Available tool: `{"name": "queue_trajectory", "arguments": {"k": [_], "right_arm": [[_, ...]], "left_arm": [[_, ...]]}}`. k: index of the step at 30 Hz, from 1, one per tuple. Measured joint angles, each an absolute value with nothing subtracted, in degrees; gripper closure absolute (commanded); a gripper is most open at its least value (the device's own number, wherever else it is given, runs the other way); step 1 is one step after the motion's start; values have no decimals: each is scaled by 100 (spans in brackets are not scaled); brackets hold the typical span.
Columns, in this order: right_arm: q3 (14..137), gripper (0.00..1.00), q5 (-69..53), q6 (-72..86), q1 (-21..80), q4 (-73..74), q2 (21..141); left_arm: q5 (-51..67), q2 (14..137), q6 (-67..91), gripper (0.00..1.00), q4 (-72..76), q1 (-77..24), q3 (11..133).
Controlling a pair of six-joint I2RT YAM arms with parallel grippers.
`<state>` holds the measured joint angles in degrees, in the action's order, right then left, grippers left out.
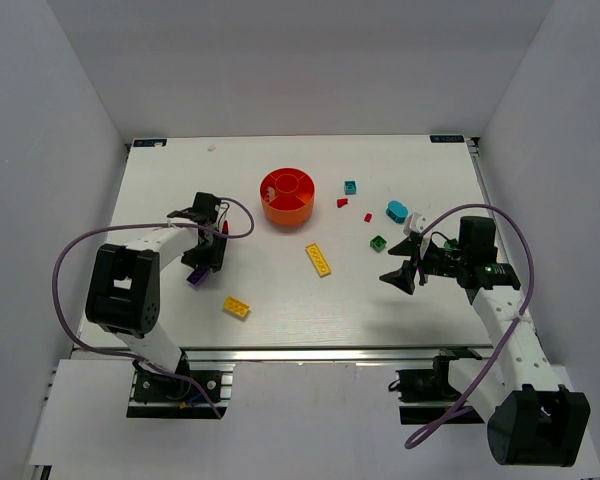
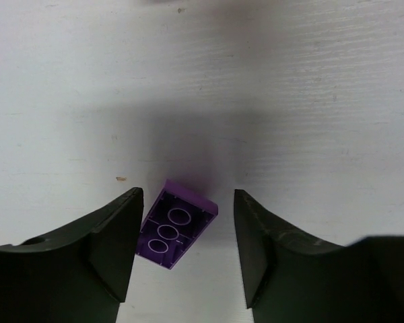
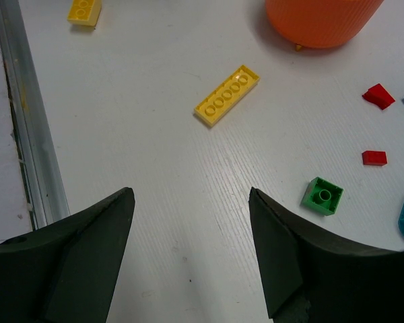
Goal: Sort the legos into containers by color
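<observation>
Black plastic fingers (image 2: 114, 249) of the left gripper (image 2: 187, 198) stand well apart on either side of a small purple studded brick (image 2: 178, 225). The brick lies hollow side up on the white bench (image 2: 289, 81) toward its left edge, just beside the left finger; whether the two touch cannot be told. The right gripper (image 3: 190, 195) is spread wide too and grips nothing, over bare bench toward the right edge. The round orange-red divided bowl (image 1: 285, 213) sits mid-bench toward the far edge. A long yellow plate (image 1: 319, 260) lies between the bowl and the near edge.
</observation>
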<state>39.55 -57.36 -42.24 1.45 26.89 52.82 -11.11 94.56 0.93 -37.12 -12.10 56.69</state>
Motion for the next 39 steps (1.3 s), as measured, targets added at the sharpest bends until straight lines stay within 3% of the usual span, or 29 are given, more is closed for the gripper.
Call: {"name": "queue_trajectory", "arguments": {"k": [9, 25, 32, 39], "right_arm": [[3955, 26, -5736, -4224, 115, 2689, 5282], [3955, 26, -5736, -4224, 97, 2689, 5282], [3955, 26, -5736, -4224, 80, 2689, 5282], [3955, 26, -5736, -4222, 82, 2689, 5282]], "left_arm": [[-1120, 9583, 113, 47, -3699, -1208, 5660], [-923, 9509, 165, 100, -3750, -1201, 5758], [399, 8648, 309, 100, -3509, -1229, 6344], [2305, 8167, 784, 100, -2056, -1264, 6554]]}}
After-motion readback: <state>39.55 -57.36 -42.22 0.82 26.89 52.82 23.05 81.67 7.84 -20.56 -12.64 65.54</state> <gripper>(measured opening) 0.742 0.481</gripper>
